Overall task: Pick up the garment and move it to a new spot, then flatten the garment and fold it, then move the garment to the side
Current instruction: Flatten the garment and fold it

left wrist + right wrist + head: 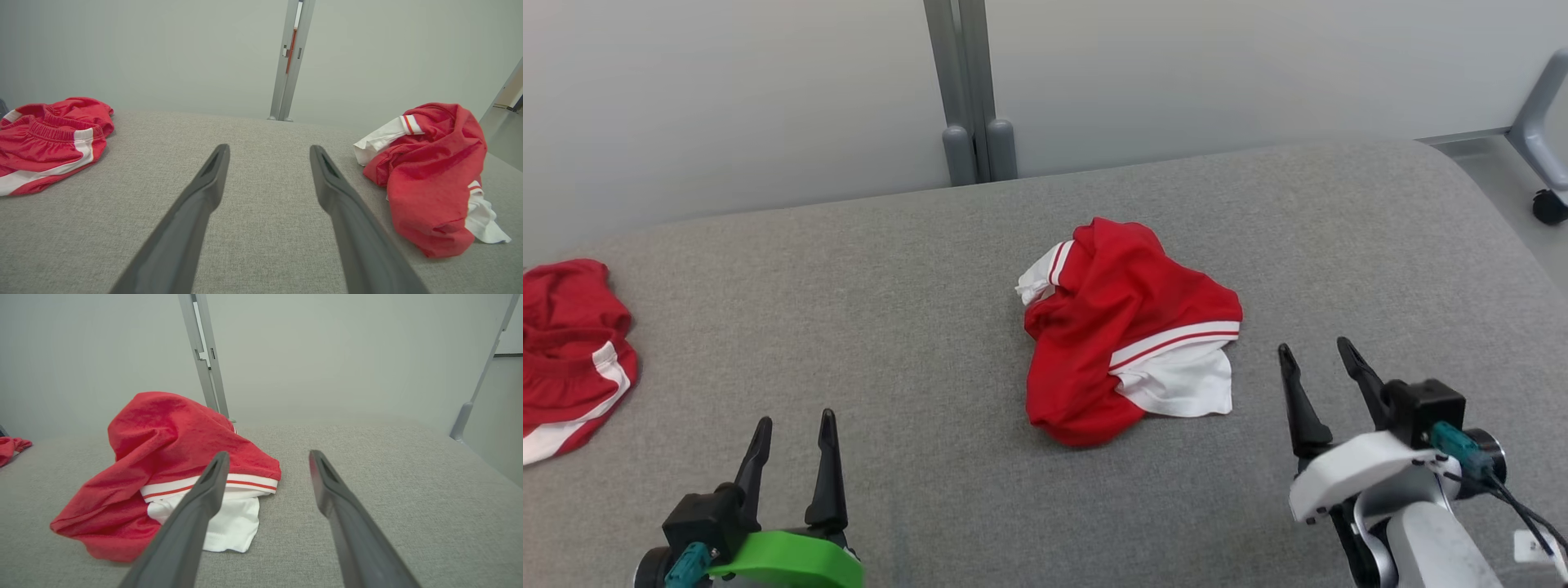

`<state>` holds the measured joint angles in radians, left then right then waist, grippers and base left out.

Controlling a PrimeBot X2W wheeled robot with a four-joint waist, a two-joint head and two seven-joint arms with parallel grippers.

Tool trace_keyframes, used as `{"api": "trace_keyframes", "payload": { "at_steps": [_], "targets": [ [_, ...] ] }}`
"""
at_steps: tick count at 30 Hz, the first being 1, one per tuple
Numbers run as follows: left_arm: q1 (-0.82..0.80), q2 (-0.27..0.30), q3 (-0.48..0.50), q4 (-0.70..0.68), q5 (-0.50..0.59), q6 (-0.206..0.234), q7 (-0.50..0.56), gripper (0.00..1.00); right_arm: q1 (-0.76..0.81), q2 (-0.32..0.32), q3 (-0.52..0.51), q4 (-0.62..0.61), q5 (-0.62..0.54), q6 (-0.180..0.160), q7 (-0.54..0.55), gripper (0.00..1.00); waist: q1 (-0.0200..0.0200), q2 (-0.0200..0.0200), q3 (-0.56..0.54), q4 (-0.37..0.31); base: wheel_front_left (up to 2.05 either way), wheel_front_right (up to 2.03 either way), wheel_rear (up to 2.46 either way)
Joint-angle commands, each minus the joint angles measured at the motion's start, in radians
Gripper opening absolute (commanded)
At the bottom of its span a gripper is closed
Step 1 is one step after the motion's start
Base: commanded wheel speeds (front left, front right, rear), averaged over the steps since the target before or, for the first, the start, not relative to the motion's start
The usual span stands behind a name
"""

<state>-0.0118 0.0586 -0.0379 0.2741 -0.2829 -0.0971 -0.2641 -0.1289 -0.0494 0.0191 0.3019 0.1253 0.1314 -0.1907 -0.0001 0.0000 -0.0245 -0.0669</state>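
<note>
Shirt (1127,335), red with white bits, lay in a messy heap in the middle of the grey padded table (890,327). The right gripper (1315,347) sat just beside it, fingers spread wide and holding nothing, likely so it could grab first. The left gripper (796,418) hung farther off, wide and empty too. Red shorts (572,351) lay well apart at the left edge.

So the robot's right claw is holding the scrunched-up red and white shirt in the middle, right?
Not holding. The right gripper is open and empty, beside the scrunched-up red and white shirt without touching it, as the head view shows.
</note>
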Motion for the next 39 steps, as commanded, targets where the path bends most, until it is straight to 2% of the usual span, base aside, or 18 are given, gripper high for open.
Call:
{"api": "trace_keyframes", "payload": {
  "at_steps": [1, 7, 10, 14, 23, 33, 34, 35, 36, 39],
  "targets": [
    [-0.022, 0.0, -0.002, 0.004, 0.016, -0.007, 0.0, 1.0, -0.036, -0.002, 0.004, 0.014, 0.003, -0.001, 0.029, 1.0, 0.0001, 0.0, 0.01, 0.007, 0.0, 0.0, 0.0],
    [-0.057, -0.003, -0.03, 0.004, 0.026, -0.016, -0.001, 1.0, -0.221, -0.002, -0.036, 0.156, 0.047, -0.001, 0.278, 1.0, 0.0001, 0.0, 0.051, 0.048, 0.0, 0.0, 0.0],
    [-0.08, -0.004, -0.053, 0.0, 0.031, -0.018, -0.001, 1.0, -0.327, -0.01, -0.068, 0.228, 0.0, -0.001, 0.386, 1.0, 0.0001, 0.0, 0.09, 0.086, 0.0, 0.0, 0.0],
    [-0.107, -0.006, -0.067, -0.007, 0.033, -0.024, -0.001, 1.0, -0.435, -0.02, -0.098, 0.316, -0.035, -0.001, 0.472, 1.0, 0.0001, 0.0, 0.143, 0.129, 0.0, 0.0, 0.0],
    [-0.161, -0.007, -0.094, -0.013, 0.035, -0.028, -0.001, 1.0, -0.539, -0.104, -0.124, 0.501, -0.082, -0.001, 0.55, 1.0, 0.0001, 0.0, 0.228, 0.197, 0.0, 0.0, 0.0],
    [-0.176, -0.007, -0.116, -0.02, 0.047, -0.031, -0.001, 1.0, -0.555, -0.128, -0.035, 0.645, 0.086, -0.002, 0.567, 1.0, 0.0001, 0.0, 0.236, 0.214, 0.0, 0.0, 0.0],
    [-0.176, -0.007, -0.116, -0.02, 0.049, -0.032, -0.001, 1.0, -0.554, -0.132, -0.024, 0.655, 0.094, -0.001, 0.573, 0.85, 0.0001, 0.0, 0.235, 0.214, 0.0, 0.0, 0.0],
    [-0.176, -0.007, -0.116, -0.02, 0.049, -0.032, -0.001, 1.0, -0.554, -0.133, -0.016, 0.661, 0.101, -0.001, 0.572, 0.2, 0.0001, 0.0, 0.234, 0.214, 0.0, 0.0, 0.0],
    [-0.174, -0.007, -0.115, -0.019, 0.048, -0.032, -0.001, 1.0, -0.558, -0.133, -0.005, 0.664, 0.114, -0.002, 0.566, 0.0, 0.0001, 0.0, 0.231, 0.214, 0.0, 0.0, 0.0],
    [-0.163, -0.007, -0.114, -0.012, 0.047, -0.031, -0.001, 1.0, -0.577, -0.14, 0.025, 0.639, 0.139, -0.002, 0.53, 0.0, 0.0001, 0.0, 0.217, 0.21, 0.0, 0.0, 0.0]
  ]
}}
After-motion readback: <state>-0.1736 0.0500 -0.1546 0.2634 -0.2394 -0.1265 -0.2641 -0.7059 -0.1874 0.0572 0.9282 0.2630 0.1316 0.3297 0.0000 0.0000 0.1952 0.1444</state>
